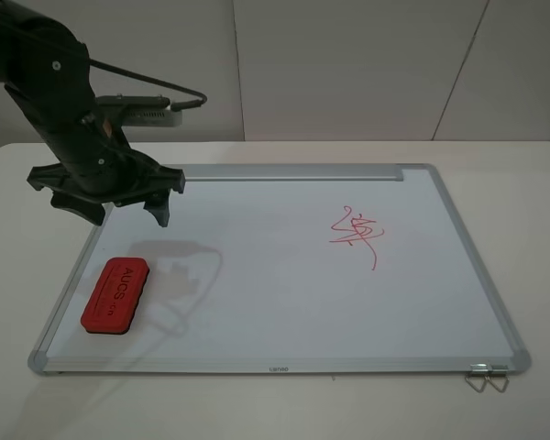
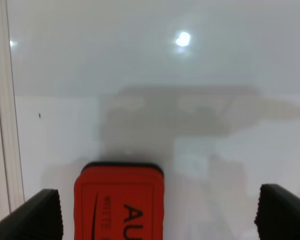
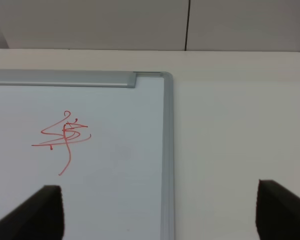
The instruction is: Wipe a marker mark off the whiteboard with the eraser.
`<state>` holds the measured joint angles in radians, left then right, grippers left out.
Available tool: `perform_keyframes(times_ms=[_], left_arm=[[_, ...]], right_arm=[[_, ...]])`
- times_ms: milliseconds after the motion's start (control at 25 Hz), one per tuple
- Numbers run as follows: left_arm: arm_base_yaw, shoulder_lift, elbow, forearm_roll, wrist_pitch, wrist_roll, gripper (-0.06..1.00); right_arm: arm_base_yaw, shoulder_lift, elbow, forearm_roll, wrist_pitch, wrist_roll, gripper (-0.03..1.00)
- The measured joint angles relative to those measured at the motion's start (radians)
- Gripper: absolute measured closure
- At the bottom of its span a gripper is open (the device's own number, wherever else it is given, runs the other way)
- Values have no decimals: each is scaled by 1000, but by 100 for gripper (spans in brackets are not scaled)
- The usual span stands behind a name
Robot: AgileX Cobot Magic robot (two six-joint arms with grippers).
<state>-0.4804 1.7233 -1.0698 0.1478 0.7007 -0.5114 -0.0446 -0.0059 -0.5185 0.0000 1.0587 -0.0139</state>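
Progress: nothing wiped yet; the marker mark [image 1: 355, 234] is whole, grasping and wiping remain.
Eraser [image 1: 115, 294]: lies flat on the whiteboard [image 1: 284, 302], near its left edge, well apart from the mark.
Left pincer [image 1: 119, 206]: spread wide, empty, hovering above the eraser.
Right pincer [image 3: 157, 212]: apart, holding nothing, over the board's right edge and the table [image 3: 240, 125].
Writing: "AUCS" on the eraser; small frame lettering too tiny to read.

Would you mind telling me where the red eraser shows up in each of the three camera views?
Exterior high: the eraser lies on the whiteboard's near-left corner area.
Left wrist: the eraser sits between the open left gripper's fingertips, below them.
Right wrist: not in view.
Shared landmark: the whiteboard's silver frame.
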Motion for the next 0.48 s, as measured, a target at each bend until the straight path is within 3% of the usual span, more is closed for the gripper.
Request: perform_keyframes(times_ms=[240,480], left_arm=[[15,-168,-39,-8,25,134,17],[156,-439,36,-8,77,202,17]], right_arm=[[0,0,0,0,0,0,27],[0,0,0,0,0,0,27]])
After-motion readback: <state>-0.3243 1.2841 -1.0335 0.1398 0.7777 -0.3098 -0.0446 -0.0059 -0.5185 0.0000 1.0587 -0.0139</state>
